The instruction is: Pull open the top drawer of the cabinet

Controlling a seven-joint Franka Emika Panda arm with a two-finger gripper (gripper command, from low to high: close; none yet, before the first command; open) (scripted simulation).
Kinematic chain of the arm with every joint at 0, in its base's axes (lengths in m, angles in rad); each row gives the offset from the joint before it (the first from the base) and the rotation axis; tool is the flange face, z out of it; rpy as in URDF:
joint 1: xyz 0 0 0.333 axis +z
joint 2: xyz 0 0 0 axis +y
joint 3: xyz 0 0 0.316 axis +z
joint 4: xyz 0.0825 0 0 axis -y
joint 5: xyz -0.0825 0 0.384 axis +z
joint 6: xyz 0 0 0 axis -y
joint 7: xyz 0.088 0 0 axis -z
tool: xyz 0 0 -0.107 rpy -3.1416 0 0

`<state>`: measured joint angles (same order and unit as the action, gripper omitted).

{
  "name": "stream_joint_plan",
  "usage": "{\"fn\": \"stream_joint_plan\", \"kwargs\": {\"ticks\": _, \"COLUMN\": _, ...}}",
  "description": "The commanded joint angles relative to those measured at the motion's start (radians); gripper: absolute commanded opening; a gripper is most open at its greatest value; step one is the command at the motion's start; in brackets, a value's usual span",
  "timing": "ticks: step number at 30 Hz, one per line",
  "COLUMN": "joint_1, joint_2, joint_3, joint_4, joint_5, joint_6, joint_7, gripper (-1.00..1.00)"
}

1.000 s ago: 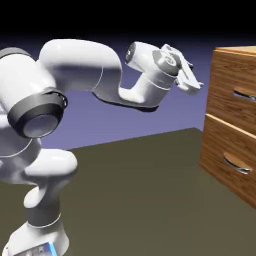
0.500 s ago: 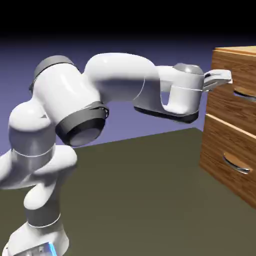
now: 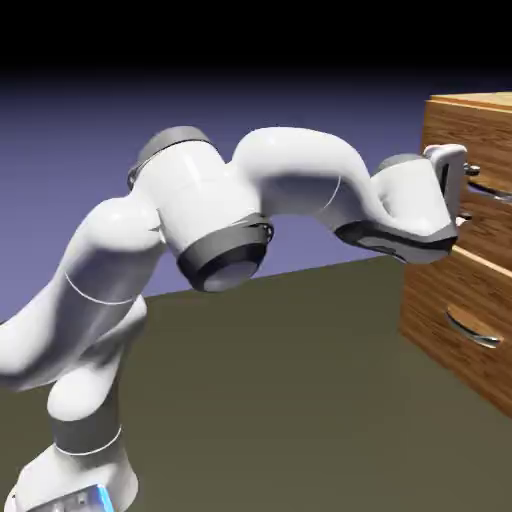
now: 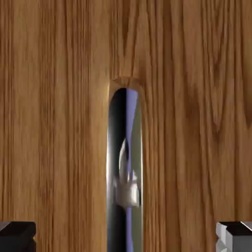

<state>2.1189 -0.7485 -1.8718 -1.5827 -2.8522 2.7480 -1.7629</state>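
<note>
The cabinet (image 3: 480, 112) stands at the exterior view's right edge. Its top drawer (image 3: 494, 228) looks flush with the lower drawer (image 3: 440, 285). My gripper (image 3: 467, 194) is right at the top drawer's front, by its silver handle (image 3: 490, 190). In the hand view the drawer's wood grain (image 4: 59, 123) fills the frame, and the silver handle (image 4: 124, 162) runs up the middle. The gripper (image 4: 126, 238) is open: both grey fingertips (image 4: 17, 235) sit far apart at the bottom corners, the handle between them and untouched.
The lower drawer's silver handle (image 3: 470, 328) sits below my hand. The olive-brown table (image 3: 300, 390) stretches from the robot's base (image 3: 80, 470) to the cabinet's foot. My forearm (image 3: 400, 205) hangs over the table, just left of the cabinet.
The arm has swung right and stretched out, and the hand has turned to face the cabinet. It went from well left of the cabinet to right against the top drawer's handle.
</note>
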Motion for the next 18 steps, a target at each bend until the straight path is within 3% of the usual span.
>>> {"fn": "stream_joint_plan", "kwargs": {"ticks": 1, "joint_1": 0.030, "joint_2": -0.017, "joint_3": -0.018, "joint_4": 0.036, "joint_5": 0.006, "joint_6": 0.010, "joint_7": -0.018, "gripper": 0.00}}
{"fn": "stream_joint_plan", "kwargs": {"ticks": 4, "joint_1": 0.111, "joint_2": -0.064, "joint_3": -0.067, "joint_4": 0.133, "joint_5": 0.023, "joint_6": 0.036, "joint_7": -0.066, "gripper": 0.00}}
{"fn": "stream_joint_plan", "kwargs": {"ticks": 5, "joint_1": 0.111, "joint_2": -0.064, "joint_3": -0.067, "joint_4": 0.133, "joint_5": 0.023, "joint_6": 0.036, "joint_7": -0.066, "gripper": -1.00}}
{"fn": "stream_joint_plan", "kwargs": {"ticks": 18, "joint_1": -0.286, "joint_2": 0.110, "joint_3": 0.205, "joint_4": -0.285, "joint_5": -0.034, "joint_6": -0.072, "joint_7": 0.109, "gripper": -1.00}}
